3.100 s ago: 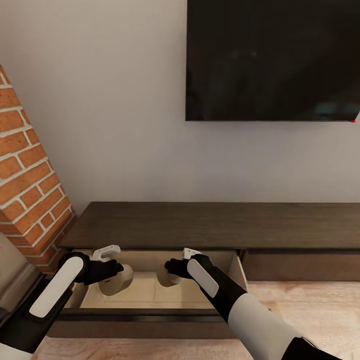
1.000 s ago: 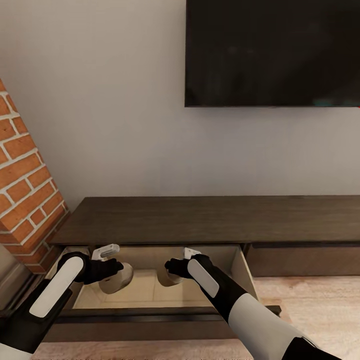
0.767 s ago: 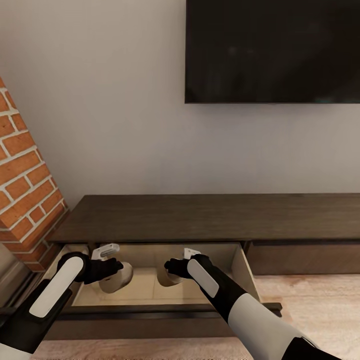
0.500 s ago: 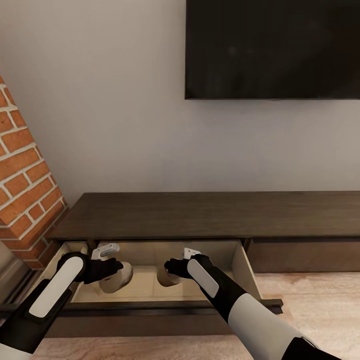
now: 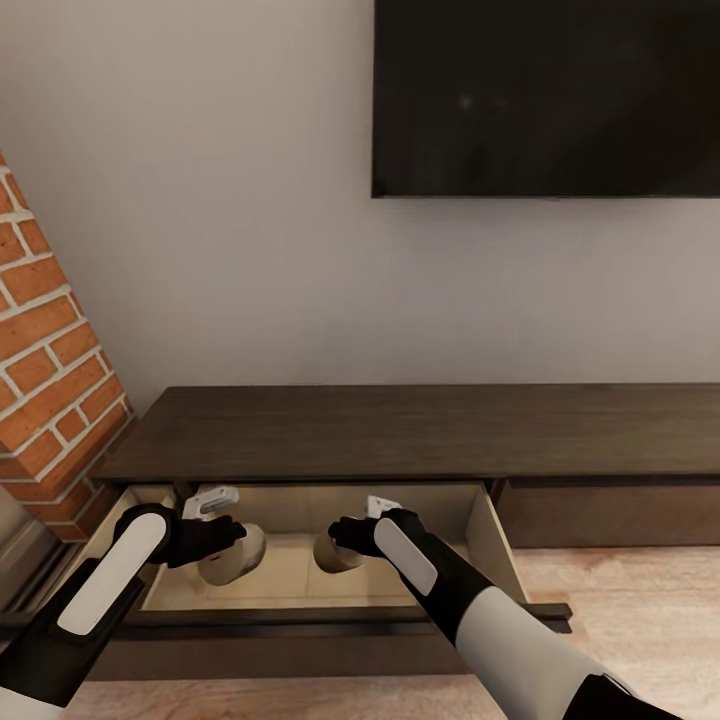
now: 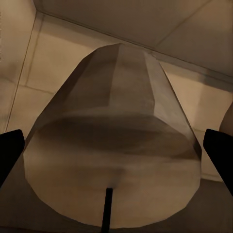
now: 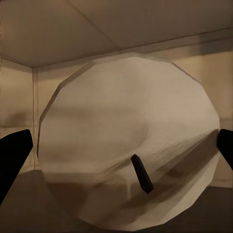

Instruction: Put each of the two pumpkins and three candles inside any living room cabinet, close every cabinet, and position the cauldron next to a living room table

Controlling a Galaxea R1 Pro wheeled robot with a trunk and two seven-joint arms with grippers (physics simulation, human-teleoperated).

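My left pincer [image 5: 225, 545] grips one stubby cream wax candle [image 5: 238, 560], my right pincer [image 5: 345, 540] another [image 5: 332, 553], both inside the open pale drawer [image 5: 487, 545] of the long dark-brown wooden cabinet [image 5: 420, 435].

The head camera looks forward and down from well back over both arms at the open drawer [image 5: 480, 535] of the cabinet [image 5: 400, 435], whose pale interior both wrist cameras share, each facing a candle [image 6: 114, 155] very closely.
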